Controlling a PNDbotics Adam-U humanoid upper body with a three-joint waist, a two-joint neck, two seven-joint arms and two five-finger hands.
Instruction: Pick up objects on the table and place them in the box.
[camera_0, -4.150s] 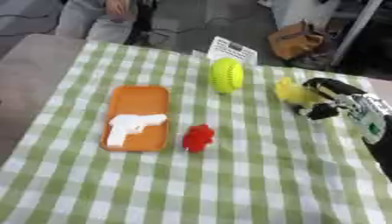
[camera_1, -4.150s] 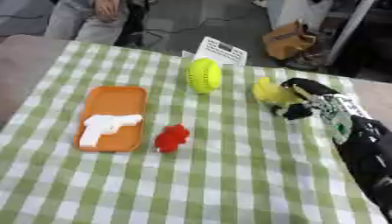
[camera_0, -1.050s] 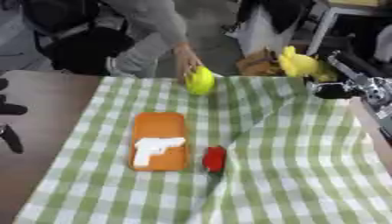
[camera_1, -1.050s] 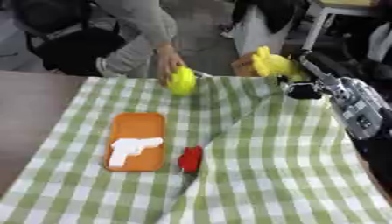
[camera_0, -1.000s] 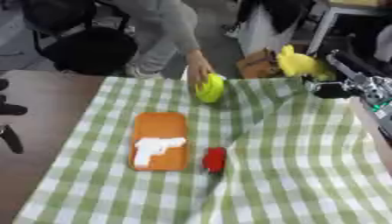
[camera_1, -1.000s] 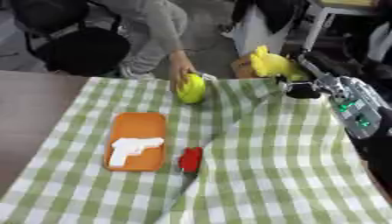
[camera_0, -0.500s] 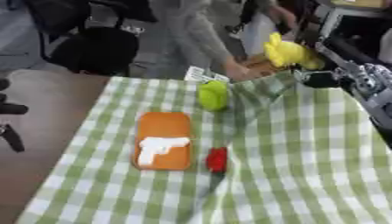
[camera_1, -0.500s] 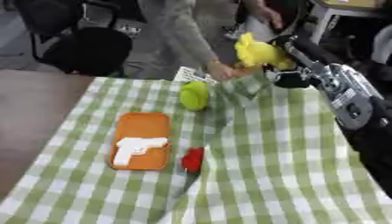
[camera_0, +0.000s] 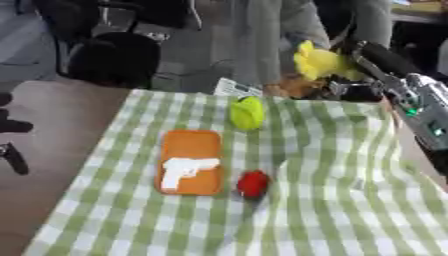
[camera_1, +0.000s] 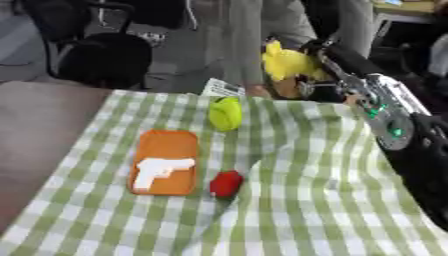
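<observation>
The right robot hand (camera_0: 346, 75) is raised at the far right edge of the surface (camera_0: 332, 215), and a yellow toy (camera_0: 317, 62) is held in its curled fingers, above the far edge of the green checked cloth (camera_1: 289, 210). The black and silver arm behind it comes in from the right side. The box is not made out in the pictures.

Below and to the left of this robot hand, a yellow-green ball (camera_0: 248, 113) is seen on the cloth, close to the far edge. Just beyond the ball a white card (camera_0: 236, 88) lies at the cloth edge. Nearer to the robot and further left, an orange tray (camera_0: 190, 161) lies flat, and a white toy gun (camera_0: 185, 169) is carried on it. A small red object (camera_0: 253, 183) rests on the cloth just beside the right edge of the tray, apart from it.

At the left edge of the left eye view, dark parts are seen that may belong to the left robot hand (camera_0: 12, 145); its state cannot be told.
</observation>
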